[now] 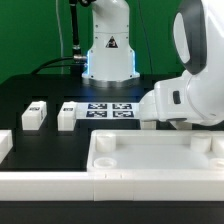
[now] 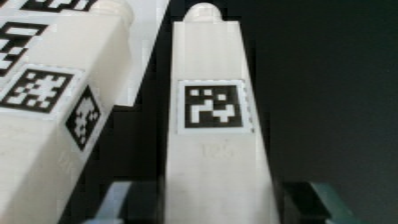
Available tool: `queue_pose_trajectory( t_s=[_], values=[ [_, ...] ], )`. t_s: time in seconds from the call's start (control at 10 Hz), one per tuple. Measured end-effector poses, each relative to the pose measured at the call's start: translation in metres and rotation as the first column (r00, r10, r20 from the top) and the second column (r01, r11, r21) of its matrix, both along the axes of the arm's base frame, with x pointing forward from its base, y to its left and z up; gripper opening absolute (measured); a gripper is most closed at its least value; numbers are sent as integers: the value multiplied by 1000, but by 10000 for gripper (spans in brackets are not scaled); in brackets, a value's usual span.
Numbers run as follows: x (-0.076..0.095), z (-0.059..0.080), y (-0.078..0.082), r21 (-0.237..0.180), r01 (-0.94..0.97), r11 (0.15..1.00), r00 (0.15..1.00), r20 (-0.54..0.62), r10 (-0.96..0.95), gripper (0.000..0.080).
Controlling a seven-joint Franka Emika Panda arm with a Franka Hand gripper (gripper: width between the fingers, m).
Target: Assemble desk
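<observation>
The claw [image 2: 214, 205] stands closed on the tagged leg [image 2: 214, 110], with fingers on both sides. Lift it clear of the neighbouring leg [image 2: 54, 95].

Green backdrop [image 1: 30, 40] behind a matte black worktop [image 1: 20, 92]; a dark cable [image 1: 72, 30] hangs toward the exterior view's left. Lighting soft and even.

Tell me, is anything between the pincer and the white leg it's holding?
Nothing visible. The tagged leg lies right between the two fingers of the pincer in the wrist view. A second leg lies beside it, outside them.
</observation>
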State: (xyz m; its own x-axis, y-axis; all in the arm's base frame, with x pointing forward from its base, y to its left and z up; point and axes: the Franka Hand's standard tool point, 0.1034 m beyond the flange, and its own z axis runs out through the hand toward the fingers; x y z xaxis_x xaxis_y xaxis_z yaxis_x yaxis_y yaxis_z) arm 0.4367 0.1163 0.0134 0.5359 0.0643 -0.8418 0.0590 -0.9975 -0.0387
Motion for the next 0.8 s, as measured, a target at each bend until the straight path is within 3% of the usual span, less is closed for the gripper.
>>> queue_pose_trajectory(
  t_s=[0.3,0.5,0.6,0.7,0.8],
  values=[
    [2,3,0,7,-4,1000,1000,5,4,289],
    [23,47,-10,94,-49,994,999,24,47,290],
    [27,67,-11,82,-21,996,999,29,18,290],
    [24,62,-11,81,14,997,1000,10,-14,291],
    [31,54,-8,97,6,995,998,59,-11,291]
  ],
)
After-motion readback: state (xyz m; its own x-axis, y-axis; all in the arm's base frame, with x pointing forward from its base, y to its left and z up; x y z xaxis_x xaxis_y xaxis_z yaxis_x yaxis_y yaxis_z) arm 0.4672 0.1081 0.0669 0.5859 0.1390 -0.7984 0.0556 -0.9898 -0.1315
